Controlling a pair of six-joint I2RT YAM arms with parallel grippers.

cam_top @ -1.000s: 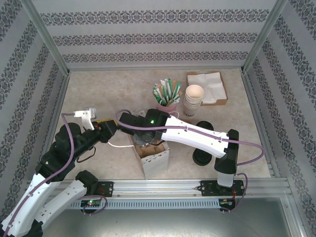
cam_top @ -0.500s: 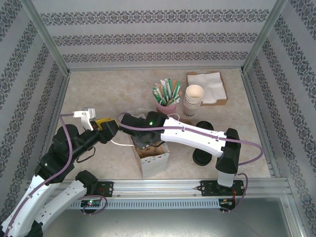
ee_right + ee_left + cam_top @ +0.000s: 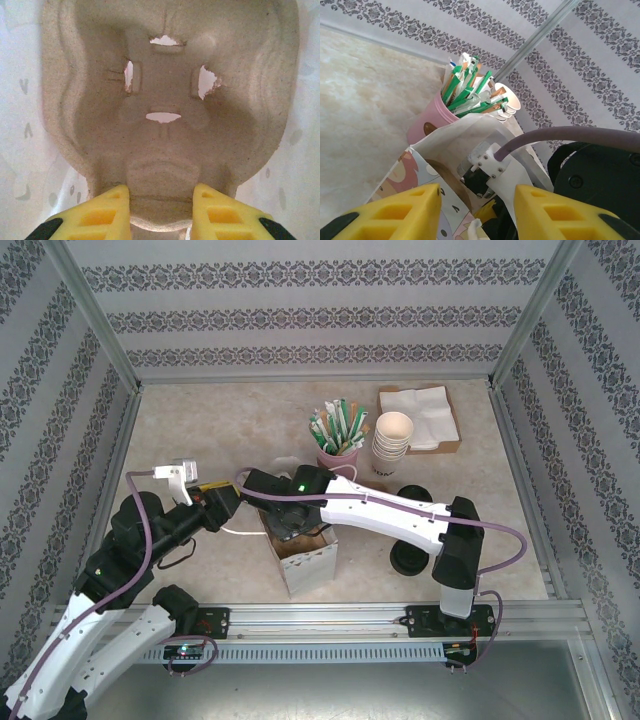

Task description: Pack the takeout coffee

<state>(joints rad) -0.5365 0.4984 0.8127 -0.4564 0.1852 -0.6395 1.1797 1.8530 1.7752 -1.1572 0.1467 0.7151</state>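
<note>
Right fingers [image 3: 105, 215] pinch near rim of beige moulded-pulp cup carrier [image 3: 165, 100], inside white printed paper bag [image 3: 310, 565] at centre of top view. Left fingers [image 3: 395, 212] spread, nothing between them. Dark black-lidded takeout coffee [image 3: 407, 562] stands on beige worktop [image 3: 200, 430], right of bag, just below right forearm.

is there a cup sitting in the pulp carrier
No, the pulp carrier holds nothing; its moulded well is bare apart from a few torn holes.

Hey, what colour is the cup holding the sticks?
Pink; the left wrist view shows the cup best.
</note>
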